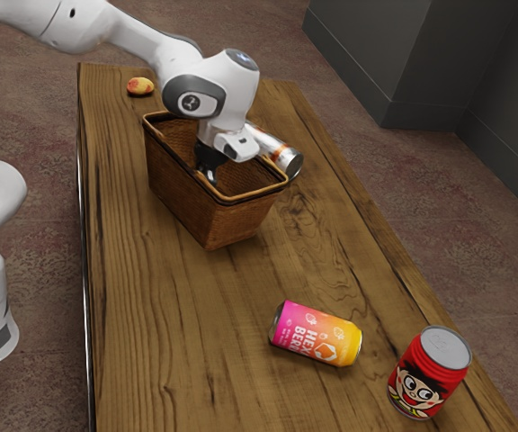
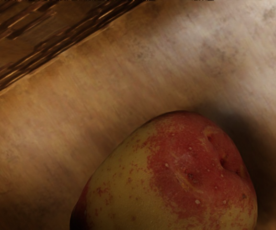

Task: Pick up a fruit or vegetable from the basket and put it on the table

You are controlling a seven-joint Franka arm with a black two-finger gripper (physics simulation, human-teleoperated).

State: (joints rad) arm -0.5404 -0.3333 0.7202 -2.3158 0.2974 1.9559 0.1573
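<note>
One white arm reaches in from the exterior view's upper left, and its black claw is down in the mouth of the brown wicker basket. Whether the claw is spread or pressed together I cannot tell. Under the hand, the wrist view has a potato, blotched red and dull yellow, with small dimples in its skin — it lies inside the basket, on the pale brown bottom, with dark woven wicker a little apart from it.

The basket stands upright on the wooden desk. Near it, toward the exterior view's upper left, lies a small red-and-yellow fruit. Just beside the basket, on the exterior view's right, a silver-ended can lies on its side. Well apart, nearer the camera, are two more: a pink-and-yellow can on its side, and a red can with a cartoon face — that one upright.
</note>
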